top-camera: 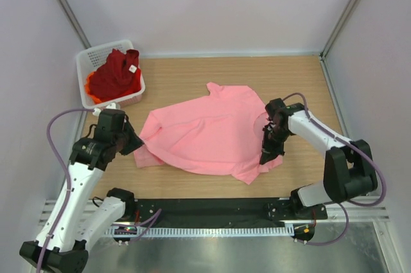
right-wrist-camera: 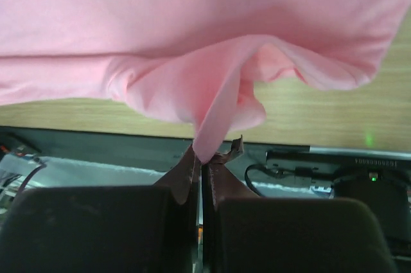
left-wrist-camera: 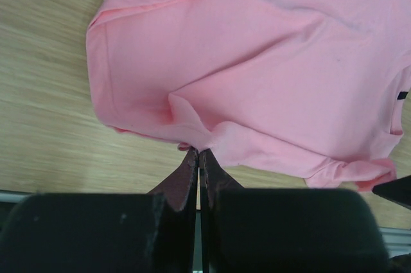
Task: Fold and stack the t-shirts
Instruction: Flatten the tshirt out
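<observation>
The light pink t-shirt (top-camera: 205,133) lies spread and rumpled on the wooden table. My left gripper (top-camera: 137,142) is shut on the shirt's left edge; in the left wrist view the gripper (left-wrist-camera: 198,153) pinches the hem of the pink cloth (left-wrist-camera: 257,61). My right gripper (top-camera: 266,156) is shut on the shirt's right edge; in the right wrist view the gripper (right-wrist-camera: 207,156) holds a raised fold of the pink cloth (right-wrist-camera: 192,16). The dark red t-shirt (top-camera: 117,74) with a small white tag (top-camera: 133,67) lies bunched in the basket on top of the orange t-shirt (top-camera: 92,94).
The white mesh basket (top-camera: 85,61) stands at the table's back left corner. A black rail (top-camera: 212,207) runs along the near edge of the wooden table (top-camera: 302,87). Pale walls enclose the table on three sides.
</observation>
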`<state>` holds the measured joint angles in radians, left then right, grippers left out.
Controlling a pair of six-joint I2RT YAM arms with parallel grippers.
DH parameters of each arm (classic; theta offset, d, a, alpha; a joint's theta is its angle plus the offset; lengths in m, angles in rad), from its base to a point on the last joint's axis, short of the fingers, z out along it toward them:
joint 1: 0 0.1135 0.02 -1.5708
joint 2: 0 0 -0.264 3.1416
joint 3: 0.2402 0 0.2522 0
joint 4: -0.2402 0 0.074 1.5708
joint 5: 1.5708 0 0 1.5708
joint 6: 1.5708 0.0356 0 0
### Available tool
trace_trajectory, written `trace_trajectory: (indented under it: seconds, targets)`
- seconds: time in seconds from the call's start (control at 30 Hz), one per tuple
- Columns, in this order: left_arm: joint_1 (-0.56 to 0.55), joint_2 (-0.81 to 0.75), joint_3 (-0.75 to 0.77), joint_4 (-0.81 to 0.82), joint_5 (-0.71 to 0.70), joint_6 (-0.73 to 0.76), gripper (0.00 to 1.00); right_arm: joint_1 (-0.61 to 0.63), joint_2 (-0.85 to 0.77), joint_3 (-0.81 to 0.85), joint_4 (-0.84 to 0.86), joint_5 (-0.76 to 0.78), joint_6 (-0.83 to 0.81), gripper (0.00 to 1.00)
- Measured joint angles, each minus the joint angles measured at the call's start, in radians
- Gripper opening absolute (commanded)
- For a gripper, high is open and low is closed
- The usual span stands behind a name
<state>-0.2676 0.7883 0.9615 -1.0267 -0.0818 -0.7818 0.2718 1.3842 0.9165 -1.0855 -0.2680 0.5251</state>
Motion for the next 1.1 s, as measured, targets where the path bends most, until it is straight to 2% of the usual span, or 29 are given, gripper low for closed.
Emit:
trace_trajectory:
  seconds: [0.23,0.33,0.37,0.47,0.5,0.63,0.8,0.97,1.1]
  targets:
    - [0.0,0.023,-0.045,0.018,0.042,0.001,0.0,0.042,0.163,0.047,0.092,0.062,-0.025,0.03]
    - [0.0,0.032,-0.063,0.025,0.052,0.001,0.0,0.041,0.212,0.085,0.106,0.089,-0.043,0.16]
    - [0.0,0.037,-0.066,0.028,0.054,0.001,0.0,0.042,0.227,0.1,0.106,0.103,-0.051,0.26]
    - [0.0,0.048,-0.069,0.04,0.058,0.002,0.0,0.042,0.247,0.15,0.095,0.154,-0.074,0.43]
    - [0.0,0.051,-0.069,0.045,0.062,0.003,0.0,0.044,0.247,0.169,0.085,0.174,-0.077,0.45]
    - [0.0,0.06,-0.082,0.066,0.087,0.003,0.0,0.071,0.22,0.208,0.063,0.242,-0.094,0.46]
    - [0.0,0.079,-0.085,0.078,0.103,0.003,0.0,0.137,0.127,0.172,0.036,0.267,-0.083,0.43]
    - [0.0,0.081,-0.085,0.088,0.109,0.004,0.0,0.219,0.073,0.097,0.026,0.27,-0.065,0.51]
    - [0.0,0.083,-0.085,0.09,0.113,0.004,0.0,0.246,0.074,0.056,0.027,0.285,-0.063,0.52]
